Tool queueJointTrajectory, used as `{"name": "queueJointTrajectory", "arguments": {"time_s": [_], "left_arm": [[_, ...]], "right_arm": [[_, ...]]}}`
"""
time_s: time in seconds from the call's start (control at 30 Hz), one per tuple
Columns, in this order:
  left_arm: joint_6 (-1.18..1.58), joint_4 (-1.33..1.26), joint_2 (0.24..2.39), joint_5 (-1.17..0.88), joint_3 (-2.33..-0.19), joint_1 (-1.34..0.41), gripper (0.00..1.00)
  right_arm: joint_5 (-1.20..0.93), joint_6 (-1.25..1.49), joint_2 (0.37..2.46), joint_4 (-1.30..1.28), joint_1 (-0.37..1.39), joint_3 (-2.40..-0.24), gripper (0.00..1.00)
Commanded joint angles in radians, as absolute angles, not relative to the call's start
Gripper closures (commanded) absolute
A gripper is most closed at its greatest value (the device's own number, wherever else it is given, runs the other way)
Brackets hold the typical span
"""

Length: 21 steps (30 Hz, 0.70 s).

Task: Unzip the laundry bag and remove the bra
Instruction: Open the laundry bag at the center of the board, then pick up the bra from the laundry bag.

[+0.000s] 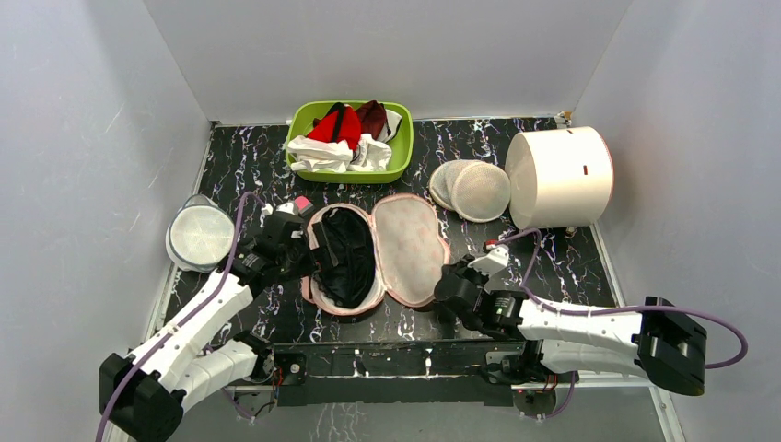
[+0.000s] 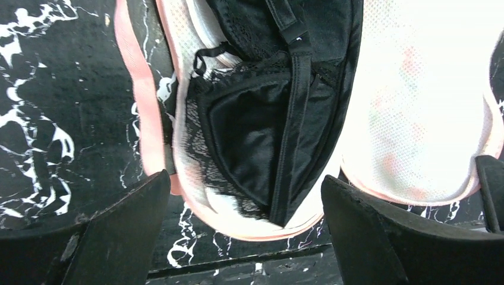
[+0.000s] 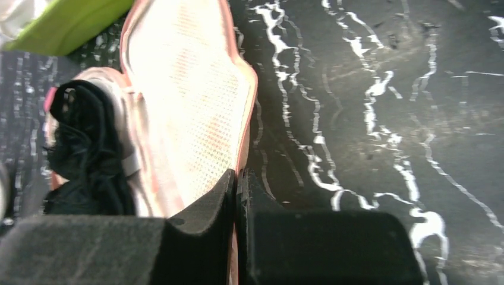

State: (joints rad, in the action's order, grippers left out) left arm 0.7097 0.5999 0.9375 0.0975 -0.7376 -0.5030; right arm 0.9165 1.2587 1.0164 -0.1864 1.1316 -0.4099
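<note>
The laundry bag (image 1: 410, 244) lies unzipped and spread flat at the table's middle, white mesh lining up, with pink edging. The black bra (image 1: 348, 253) lies in its left half. My left gripper (image 1: 302, 260) is open at the bag's left near edge. In the left wrist view its jaws stand wide apart (image 2: 246, 219) over the bra's (image 2: 261, 113) near end and the bag's rim (image 2: 148, 119), holding nothing. My right gripper (image 1: 448, 287) is shut on the pink edge of the bag's right half (image 3: 190, 101), as the right wrist view (image 3: 238, 196) shows. The bra (image 3: 83, 148) shows at the left there.
A green basket (image 1: 402, 157) with red and white clothes stands behind the bag. Two round white mesh domes (image 1: 479, 189) and a white cylinder (image 1: 562, 175) are at the back right. A round white mesh piece (image 1: 198, 235) lies at the left. The table's front edge runs just below the bag.
</note>
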Motion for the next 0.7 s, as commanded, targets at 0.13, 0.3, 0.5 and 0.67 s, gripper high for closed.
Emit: {"name": "queueJointTrajectory", "arguments": {"time_s": [0.13,0.3,0.5,0.67], "left_arm": [[0.742,0.522,0.940,0.009,-0.674,-0.497,0.08],[0.717,0.559,0.948,0.074,-0.683,-0.497,0.16],[0.713,0.554,1.011,0.088,-0.698,-0.496,0.26],[0.705,0.511,1.085,0.090,-0.699,-0.497,0.33]], "right_arm": [[1.011,1.241,0.930,-0.402,1.127,-0.357,0.65],[0.937,0.905,0.834,-0.244,1.127,-0.380,0.35],[0.712,0.456,0.786,-0.042,1.128,-0.394,0.02],[0.646,0.373,0.867,0.019,1.096,-0.411,0.02]]}}
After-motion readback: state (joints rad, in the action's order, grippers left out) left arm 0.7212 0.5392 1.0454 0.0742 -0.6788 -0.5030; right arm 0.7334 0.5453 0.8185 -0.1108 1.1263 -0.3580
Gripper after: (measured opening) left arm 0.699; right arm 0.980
